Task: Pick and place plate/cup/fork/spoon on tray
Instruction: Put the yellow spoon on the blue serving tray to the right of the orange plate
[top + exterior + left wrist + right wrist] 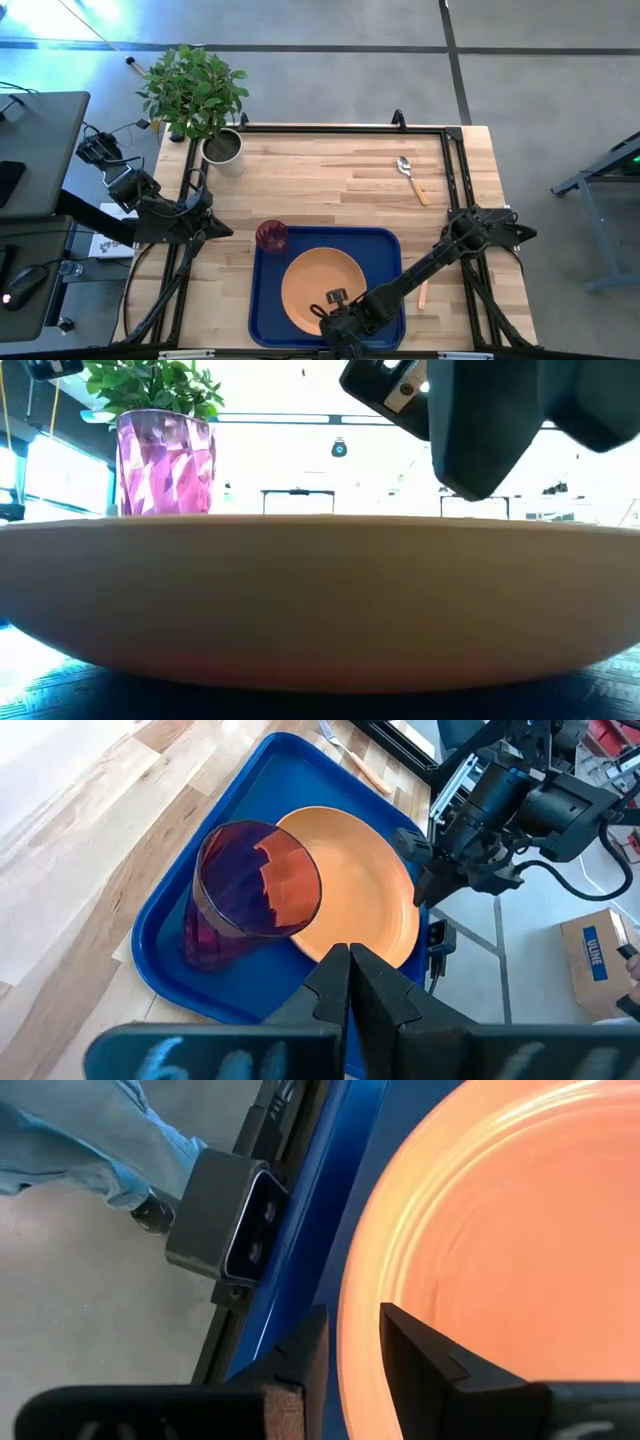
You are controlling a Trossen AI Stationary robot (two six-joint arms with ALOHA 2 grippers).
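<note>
The orange plate (320, 282) lies flat on the blue tray (262, 310) and fills the low view (320, 600). The dark-red cup (271, 236) stands upright in the tray's far left corner. The spoon (410, 178) lies on the wood at the far right. The fork (423, 293) lies right of the tray, partly under my right arm. My right gripper (352, 1330) is open at the plate's near rim (350, 1280), one finger on each side of it; in the low view it (480, 485) hangs just above the rim. My left gripper (350, 982) is shut and empty, left of the cup.
A potted plant (222, 147) stands at the table's far left corner. A small camera box (225, 1220) sits at the table's near edge beside the tray. A person's leg and shoe (90, 1140) show on the floor beyond that edge. Bare wood lies between tray and spoon.
</note>
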